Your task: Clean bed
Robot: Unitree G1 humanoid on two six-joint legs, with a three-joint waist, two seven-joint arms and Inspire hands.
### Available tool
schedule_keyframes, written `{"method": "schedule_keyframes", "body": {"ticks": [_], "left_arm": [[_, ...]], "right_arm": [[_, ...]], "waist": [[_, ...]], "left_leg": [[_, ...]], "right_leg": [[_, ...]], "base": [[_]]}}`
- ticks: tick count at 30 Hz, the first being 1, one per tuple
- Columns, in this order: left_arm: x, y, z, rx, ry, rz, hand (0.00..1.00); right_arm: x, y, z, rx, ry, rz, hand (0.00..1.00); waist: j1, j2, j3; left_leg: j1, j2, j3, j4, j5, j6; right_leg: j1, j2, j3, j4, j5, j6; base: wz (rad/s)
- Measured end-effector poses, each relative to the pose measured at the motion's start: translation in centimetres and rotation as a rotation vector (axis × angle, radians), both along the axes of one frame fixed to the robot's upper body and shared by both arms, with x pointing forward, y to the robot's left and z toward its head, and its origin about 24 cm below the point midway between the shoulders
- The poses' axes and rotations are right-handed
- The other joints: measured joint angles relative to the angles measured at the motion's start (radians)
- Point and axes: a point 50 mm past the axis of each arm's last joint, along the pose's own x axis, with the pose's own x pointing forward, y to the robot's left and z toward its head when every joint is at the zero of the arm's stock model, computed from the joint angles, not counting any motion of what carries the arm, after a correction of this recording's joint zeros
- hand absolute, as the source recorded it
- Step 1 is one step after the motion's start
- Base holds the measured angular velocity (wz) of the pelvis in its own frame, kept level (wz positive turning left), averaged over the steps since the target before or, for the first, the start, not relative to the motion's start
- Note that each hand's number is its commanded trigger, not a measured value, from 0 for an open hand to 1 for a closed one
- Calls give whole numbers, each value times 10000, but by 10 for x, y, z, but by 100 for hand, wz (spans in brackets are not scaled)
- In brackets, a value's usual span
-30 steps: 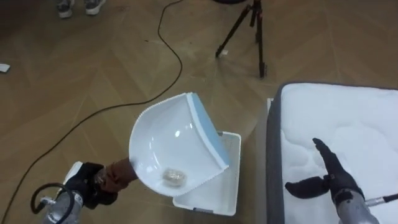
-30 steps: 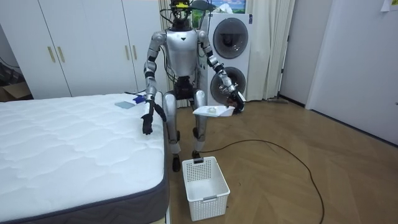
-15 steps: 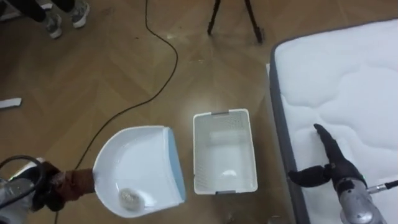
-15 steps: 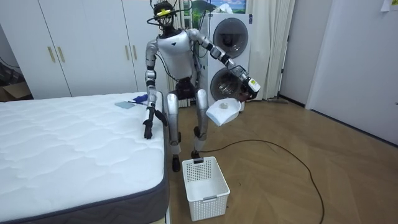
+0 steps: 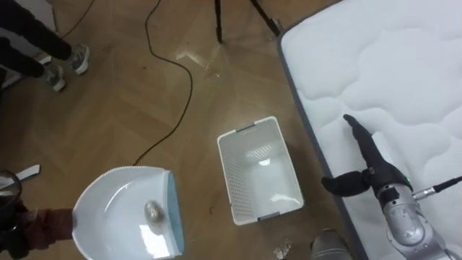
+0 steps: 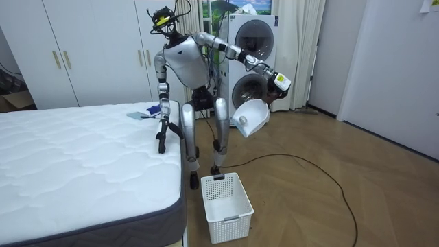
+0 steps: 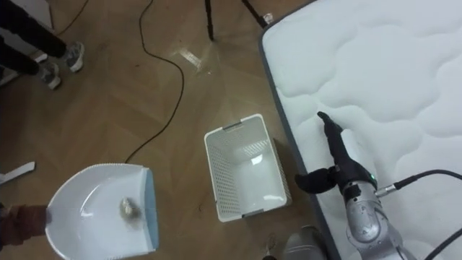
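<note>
The white mattress [image 5: 404, 65] is seen at the right, and the robot's right hand [image 5: 374, 173] is laid on its edge, fingers straight and thumb spread aside. A white slatted basket [image 5: 261, 179] is set on the wooden floor [image 5: 108, 130] just beside the bed. The white dustpan [image 5: 123, 220], blue-lipped, is held out over the floor by its brown handle [image 5: 47, 222], round which the left hand [image 6: 276, 92] is curled. A small greyish scrap [image 5: 153, 211] is carried inside the pan.

Basket [image 5: 260, 177] on the floor [image 5: 144, 108] between the dustpan [image 5: 123, 220], left, and the bed [image 5: 390, 79], right.
</note>
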Motion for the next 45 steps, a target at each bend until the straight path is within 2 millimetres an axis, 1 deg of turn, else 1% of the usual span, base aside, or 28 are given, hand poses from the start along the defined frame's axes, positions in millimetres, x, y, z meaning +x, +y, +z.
{"method": "schedule_keyframes", "body": {"ticks": [2,4,16,18,21,27,29,31,32,33,34,36,37,38,39,40,41,42,43,44,45], "left_arm": [[-1,2,0,38,40,47,100],[-2,2,0,39,54,101,100],[5,1,5,93,-211,65,100],[8,1,7,141,-287,15,100],[19,0,15,377,-704,-41,100],[34,-2,27,631,-1371,-148,100],[43,-4,34,737,-1752,-269,100],[48,-7,38,777,-2011,-450,100],[51,-10,39,759,-2157,-599,100],[53,-11,40,757,-2240,-683,100],[58,-15,43,734,-2437,-895,100],[63,-21,44,630,-2648,-1277,100],[67,-27,46,674,-2801,-1643,100],[72,-34,49,830,-2962,-2192,100],[72,-38,48,882,-3003,-2439,100],[73,-46,46,935,-3172,-3006,100],[70,-54,44,882,-3318,-3442,100],[67,-56,42,792,-3375,-3583,100],[61,-60,38,626,-3422,-3787,100],[55,-63,33,508,-3359,-3955,100],[52,-65,31,512,-3304,-4103,100]], "right_arm": [[1,1,1,36,-84,77,0],[0,2,2,53,-132,113,0],[-5,0,1,-5,-193,-52,0],[-6,-1,0,71,-172,-183,0],[-7,-4,1,71,-300,-412,0],[-6,-3,2,121,-427,-396,0],[-7,-2,1,133,-433,-394,0],[-7,-2,1,135,-450,-360,0],[-8,-2,1,140,-486,-352,0],[-8,-2,1,136,-507,-340,0],[-8,-2,0,107,-492,-324,0],[-11,-4,-3,57,-371,-283,0],[-13,-4,-5,89,-263,-235,0],[-17,-6,-8,96,-52,-223,0],[-19,-7,-11,81,72,-244,0],[-22,-9,-16,137,308,-337,0],[-27,-10,-21,228,563,-437,0],[-29,-11,-23,268,690,-479,0],[-31,-12,-27,252,909,-521,0],[-34,-13,-31,220,1104,-595,0],[-35,-14,-32,214,1172,-637,0]], "waist": [[-25,4,1],[-23,8,0],[110,22,10],[123,51,43],[113,145,99],[146,144,124],[112,66,186],[123,23,220],[127,-36,261],[131,-61,280],[134,-148,312],[163,-259,278],[180,-393,243],[280,-585,237],[358,-652,205],[473,-778,158],[712,-948,67],[821,-1051,13],[1022,-1251,-86],[1091,-1367,-147],[1102,-1431,-169]], "left_leg": [[-6,12,138,-97,4,-6],[-5,-5,180,-132,4,-5],[59,-7,296,-139,4,-3],[155,-2,271,-140,3,-2],[171,13,340,-167,-1,4],[131,15,389,-168,-1,5],[142,40,391,-142,-2,6],[141,50,404,-137,-1,6],[152,52,426,-148,-1,7],[149,62,427,-142,-1,8],[142,83,420,-124,0,7],[158,179,386,-136,6,-3],[193,223,307,-138,15,-18],[316,224,275,-159,16,-20],[367,252,248,-161,16,-20],[481,331,197,-176,15,-20],[611,353,61,-221,15,-20],[672,370,57,-236,15,-20],[810,368,-51,-287,15,-20],[959,364,-259,-324,14,-21],[1056,369,-289,-354,15,-21]], "right_leg": [[-105,-6,52,6,-1,-1],[-141,-11,65,16,-1,-1],[-85,-28,128,11,-46,13],[61,-21,113,-13,-78,31],[105,-52,58,-9,-110,60],[39,-71,21,21,-110,58],[76,-76,11,9,-107,50],[85,-78,-1,-4,-104,44],[86,-78,7,-9,-104,44],[89,-69,5,-29,-103,42],[95,-52,-57,-74,-96,30],[197,-26,-210,-299,-16,-55],[308,25,-279,-418,29,-76],[442,40,-290,-471,31,-78],[540,79,-303,-569,40,-76],[726,216,-257,-806,135,-79],[823,342,-149,-1005,201,-76],[926,383,-94,-1086,222,-88],[1072,479,22,-1215,252,-73],[1310,507,5,-1369,321,-66],[1458,523,0,-1492,326,-62]], "base": [[-3],[-6],[0],[5],[13],[-1],[0],[0],[0],[0],[0],[2],[3],[0],[-12],[-30],[-40],[-50],[-36],[-23],[0]]}}
